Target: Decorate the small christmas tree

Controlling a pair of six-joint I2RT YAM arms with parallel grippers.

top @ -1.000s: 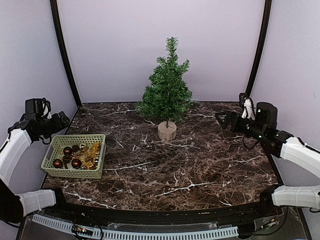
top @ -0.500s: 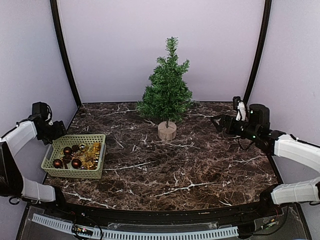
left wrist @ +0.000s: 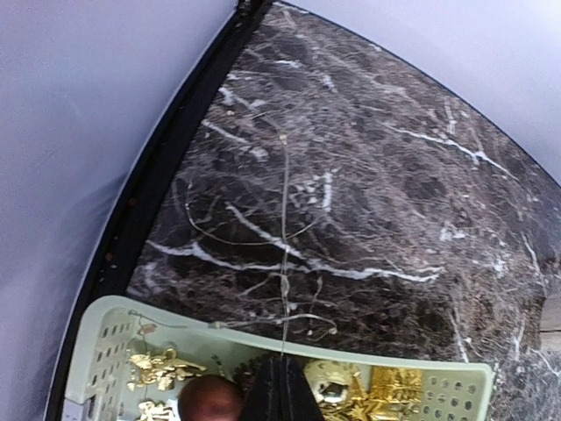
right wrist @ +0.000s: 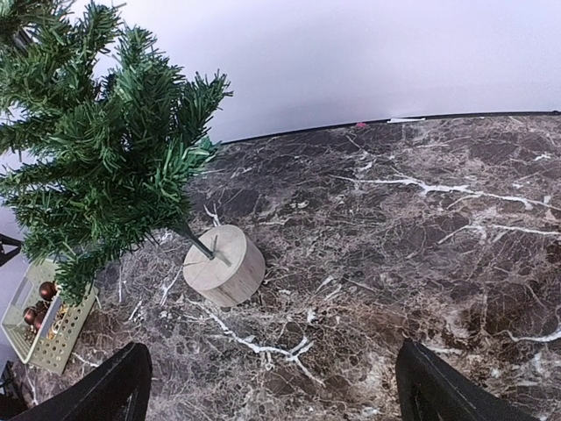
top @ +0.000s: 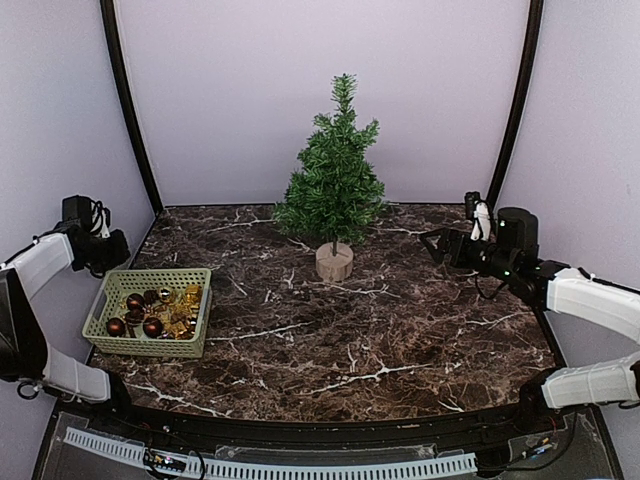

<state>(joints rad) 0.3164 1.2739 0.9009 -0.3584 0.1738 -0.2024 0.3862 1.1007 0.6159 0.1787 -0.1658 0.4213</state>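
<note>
The small christmas tree (top: 335,190) stands on its pale round stump base (top: 334,262) at the back middle of the marble table, bare of ornaments. My left gripper (top: 112,250) hovers at the far left corner of a green basket (top: 148,347). In the left wrist view my left gripper (left wrist: 282,364) is shut, and a thin wire strand (left wrist: 284,219) runs straight out from its tips over the basket rim (left wrist: 219,331). My right gripper (top: 432,243) is open and empty, right of the tree (right wrist: 96,132). Its fingers (right wrist: 114,386) stand wide apart.
The basket holds brown balls (left wrist: 210,399) and gold ornaments (left wrist: 386,386). A black frame post (top: 130,110) rises just behind my left arm, and another post (top: 518,100) behind my right. The enclosure's pale walls close in on both sides.
My left gripper dipped to the basket's far corner and went from open to shut, then rose slightly. My right arm shifted a little to the left and stayed open.
</note>
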